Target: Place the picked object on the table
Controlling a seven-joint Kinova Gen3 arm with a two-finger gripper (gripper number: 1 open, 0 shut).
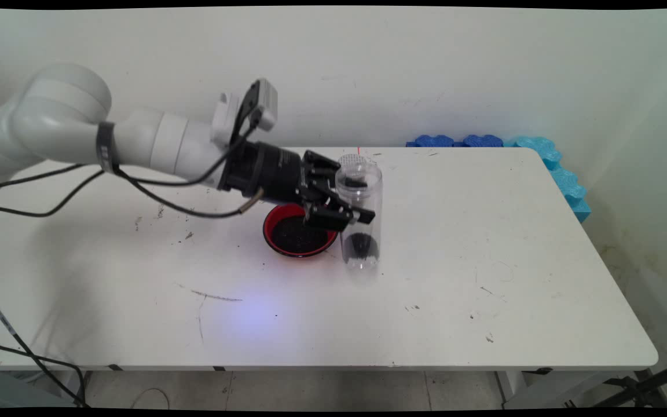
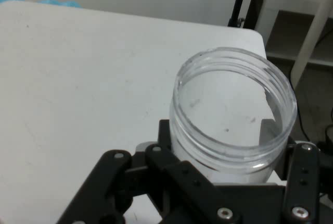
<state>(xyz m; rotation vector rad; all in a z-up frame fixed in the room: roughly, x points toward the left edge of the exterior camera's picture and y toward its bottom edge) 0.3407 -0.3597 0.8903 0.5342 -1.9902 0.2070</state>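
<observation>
A tall clear plastic jar (image 1: 361, 255) is held upright at the middle of the white table (image 1: 455, 243), its mouth open and a little black grainy stuff in its bottom. My gripper (image 1: 360, 200) reaches in at a slant from the left and is shut on the jar near its rim. Whether the jar's base touches the table I cannot tell. Just left of the jar, under my hand, sits a red bowl (image 1: 299, 233) filled with black grains. In the hand view the jar's round open rim (image 2: 234, 104) shows between my fingers (image 2: 301, 177), with my gripper (image 2: 234, 179) closed round its wall.
Blue foam pieces (image 1: 484, 141) line the table's far right corner and run down its right side. Black cables (image 1: 154, 194) hang from the arm over the table's left part. Beyond the table's edge the hand view shows white shelving (image 2: 296, 10).
</observation>
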